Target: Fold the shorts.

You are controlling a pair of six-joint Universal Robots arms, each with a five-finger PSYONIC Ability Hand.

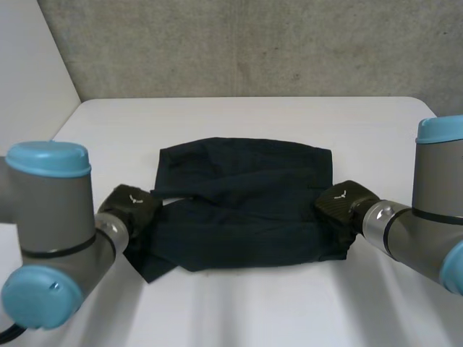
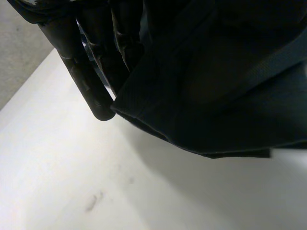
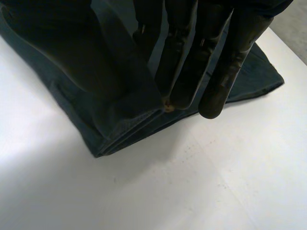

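The left robot hand (image 2: 84,76) holds the left end of the dark shorts (image 1: 246,210) with its fingers straight, and the cloth hangs from it above the white desk (image 1: 239,311). The right robot hand (image 3: 230,57), fingers also straight and close together, grips the right end at a folded edge. Between the two hands, the shorts stretch across the middle of the desk, rumpled, their far edge lying flat.

Shorts (image 1: 242,206) mid-table (image 1: 253,311)
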